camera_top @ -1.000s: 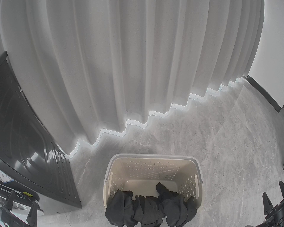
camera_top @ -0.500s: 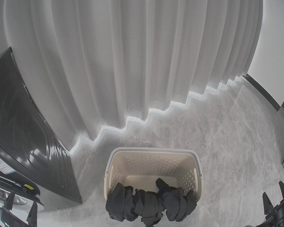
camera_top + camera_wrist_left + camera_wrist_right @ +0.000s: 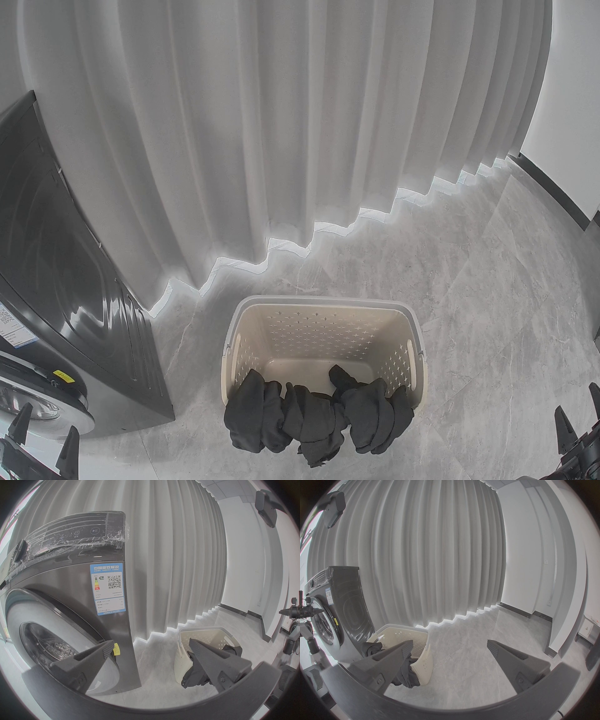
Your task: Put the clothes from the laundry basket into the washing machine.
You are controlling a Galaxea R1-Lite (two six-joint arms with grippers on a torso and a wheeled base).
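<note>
Several risks, taken from the biggest thing down. Spotted the washing machine [image 3: 69,300] on the left, dark grey, round door facing the left arm and looking shut. Could have blocked any drop and sent cloth against glass instead of into the drum.

Found the laundry basket [image 3: 325,304] on the floor near the machine, front and centre. Looked cream, perforated and light. Might have tipped or skidded under a sideways tug.

Saw the clothes [image 3: 312,419] bunched dark, black or charcoal, slumped over the basket's near rim and partly hanging outside. Looked soft and tangled, with several folds knotted together. Could have come up as one heavy clump, or slid off the rim to the floor under a shallow pinch. Judged a deep grab into the thickest fold the safest bet.

Caught the left gripper [image 3: 47,426] low by the machine's door, jaws spread wide and empty. Caught the right gripper [image 3: 576,403] off to the right, well apart from the basket, likewise spread and holding nothing. Faced a long reach from either side, and a possible snag on the rim.
</note>
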